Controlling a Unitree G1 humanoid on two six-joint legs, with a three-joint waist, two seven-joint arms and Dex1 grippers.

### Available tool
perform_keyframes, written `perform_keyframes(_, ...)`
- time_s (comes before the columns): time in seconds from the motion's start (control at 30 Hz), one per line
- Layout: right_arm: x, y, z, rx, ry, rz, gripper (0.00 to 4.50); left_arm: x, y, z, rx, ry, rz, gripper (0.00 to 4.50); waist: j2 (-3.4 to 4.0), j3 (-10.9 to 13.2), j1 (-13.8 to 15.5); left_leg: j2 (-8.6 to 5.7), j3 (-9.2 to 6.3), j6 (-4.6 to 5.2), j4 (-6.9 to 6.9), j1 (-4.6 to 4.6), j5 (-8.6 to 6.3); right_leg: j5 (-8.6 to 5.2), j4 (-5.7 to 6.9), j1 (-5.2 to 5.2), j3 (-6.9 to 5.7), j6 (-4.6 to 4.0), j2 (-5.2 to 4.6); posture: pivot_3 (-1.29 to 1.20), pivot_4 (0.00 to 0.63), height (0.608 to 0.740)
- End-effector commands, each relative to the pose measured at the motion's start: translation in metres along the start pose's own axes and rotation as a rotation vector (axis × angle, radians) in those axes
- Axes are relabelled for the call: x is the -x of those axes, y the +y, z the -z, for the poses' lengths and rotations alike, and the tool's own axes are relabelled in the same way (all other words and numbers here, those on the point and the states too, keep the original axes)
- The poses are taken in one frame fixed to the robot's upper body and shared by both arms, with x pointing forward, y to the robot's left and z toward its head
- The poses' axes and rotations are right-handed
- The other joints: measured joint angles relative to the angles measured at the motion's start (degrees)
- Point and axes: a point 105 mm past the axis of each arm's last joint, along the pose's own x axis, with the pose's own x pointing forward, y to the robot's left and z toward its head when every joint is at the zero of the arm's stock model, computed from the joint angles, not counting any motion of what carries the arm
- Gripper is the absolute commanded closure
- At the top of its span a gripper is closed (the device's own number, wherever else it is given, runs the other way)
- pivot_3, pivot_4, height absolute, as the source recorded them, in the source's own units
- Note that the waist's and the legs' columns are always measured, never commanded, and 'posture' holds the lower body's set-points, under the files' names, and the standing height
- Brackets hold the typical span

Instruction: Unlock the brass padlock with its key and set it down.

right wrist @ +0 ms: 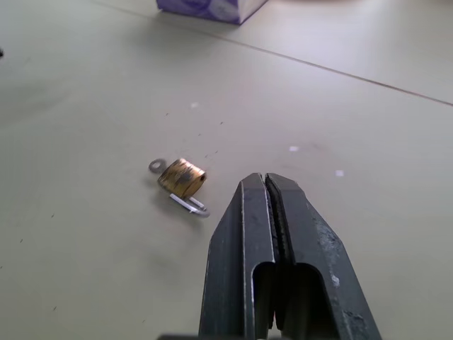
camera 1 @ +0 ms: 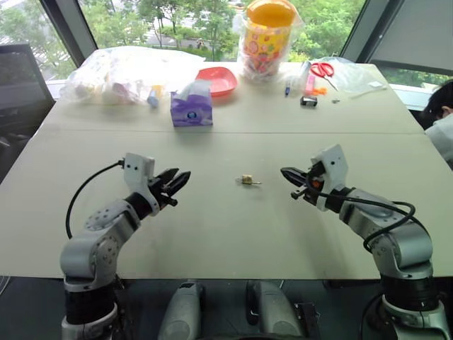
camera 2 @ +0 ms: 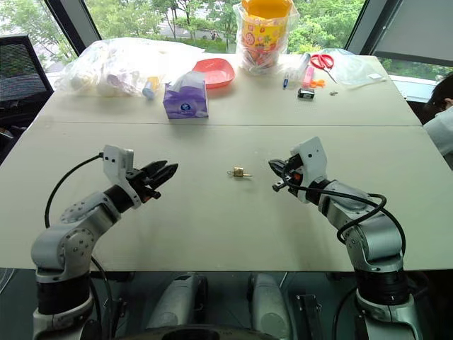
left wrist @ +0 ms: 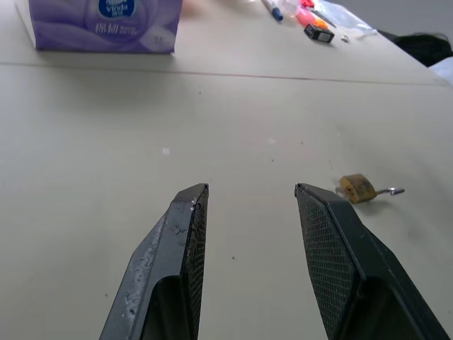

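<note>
We see a brass padlock lying on bare worktop, its key at one end, midway between our grippers and apart from both. The left gripper has fingers apart; the right gripper is closed, empty. Clutter lines the far edge: a tissue box, red dish, scissors. Windows stand behind.

We get two head eyes up high, looking forward and down over table, window at far edge; near-identical pair, slight sideways offset. Left wrist cam sits low, close to tabletop, faces along own fingers toward brass padlock and purple tissue box. Right wrist cam low too, closer to padlock, same tissue box behind. All four share padlock and mid-table.
</note>
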Motion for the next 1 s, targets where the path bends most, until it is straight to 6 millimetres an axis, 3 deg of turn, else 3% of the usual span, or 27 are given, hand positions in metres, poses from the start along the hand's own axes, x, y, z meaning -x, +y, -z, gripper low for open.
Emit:
perform_keyframes(0.03,0.0,-0.016,-0.015,0.025,-0.066,0.072,4.5,0.001,-0.002,-0.014,-0.039,-0.075,-0.026,2.51,0.0,0.0,0.15,0.0,0.0,0.0,0.0,0.0,0.0,0.0,0.0,0.0,-0.01,-0.01,0.01,0.0,0.15,0.74)
perform_keyframes(0.27,-0.008,-0.022,-0.02,0.041,-0.084,0.101,4.5,-0.008,0.006,-0.017,-0.052,-0.1,-0.077,2.51,0.0,0.0,0.1,-0.01,0.02,0.0,-0.01,-0.02,0.0,0.0,-0.03,0.0,0.0,-0.02,0.0,0.0,0.15,0.74)
perform_keyframes(1.0,-0.003,-0.036,-0.028,0.098,-0.084,0.163,4.5,-0.034,-0.008,-0.018,-0.066,-0.114,0.024,2.51,0.01,0.0,0.06,-0.02,0.11,0.0,-0.02,-0.03,0.0,0.0,-0.03,-0.01,-0.01,-0.01,0.0,0.0,0.15,0.74)
